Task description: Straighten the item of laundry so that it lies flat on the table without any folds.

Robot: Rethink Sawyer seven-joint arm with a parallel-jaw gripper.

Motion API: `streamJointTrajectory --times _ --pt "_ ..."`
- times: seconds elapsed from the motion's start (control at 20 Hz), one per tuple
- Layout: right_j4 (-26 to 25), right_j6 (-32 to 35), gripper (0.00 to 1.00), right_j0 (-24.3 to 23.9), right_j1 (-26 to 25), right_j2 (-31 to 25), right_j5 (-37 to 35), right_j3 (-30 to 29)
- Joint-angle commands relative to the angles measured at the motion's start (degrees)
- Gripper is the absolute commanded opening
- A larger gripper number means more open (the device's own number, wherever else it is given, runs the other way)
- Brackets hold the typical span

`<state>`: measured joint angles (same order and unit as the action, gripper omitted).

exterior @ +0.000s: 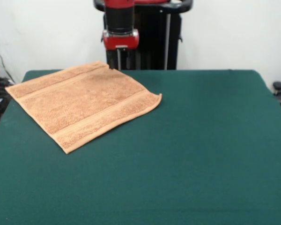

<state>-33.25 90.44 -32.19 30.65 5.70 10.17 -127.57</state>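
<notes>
Lab: pedestal robot arm (120, 28), green-topped table (201, 140).

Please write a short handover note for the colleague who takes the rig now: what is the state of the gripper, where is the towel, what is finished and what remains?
Gripper: raised at the far edge of the table, just behind the towel's far corner; it holds nothing, and I cannot tell if it is open or shut.
Towel: on the table, in the far left part as the front view shows it, turned like a diamond.
Done: the towel looks spread out in one layer, both border bands visible.
Left: the right corner curls up a little; check it and the far corner by the gripper, and flatten them if needed.
</notes>
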Motion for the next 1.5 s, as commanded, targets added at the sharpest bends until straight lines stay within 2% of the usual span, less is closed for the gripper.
streamJointTrajectory --times 0.05,0.7,1.0,1.4,1.5 --pt "4.6 7.5 1.0 0.3 8.1 -8.8 -11.2 -2.4" --pt "4.5 9.2 1.0 1.8 7.8 -9.2 -9.3 0.4" --pt "3.8 9.6 1.0 0.6 7.5 -8.9 -6.8 0.5" --pt "4.0 8.8 1.0 -1.9 8.2 -10.8 -8.6 1.5" --pt "4.5 9.1 1.0 -1.3 9.0 -10.4 -9.0 1.2"
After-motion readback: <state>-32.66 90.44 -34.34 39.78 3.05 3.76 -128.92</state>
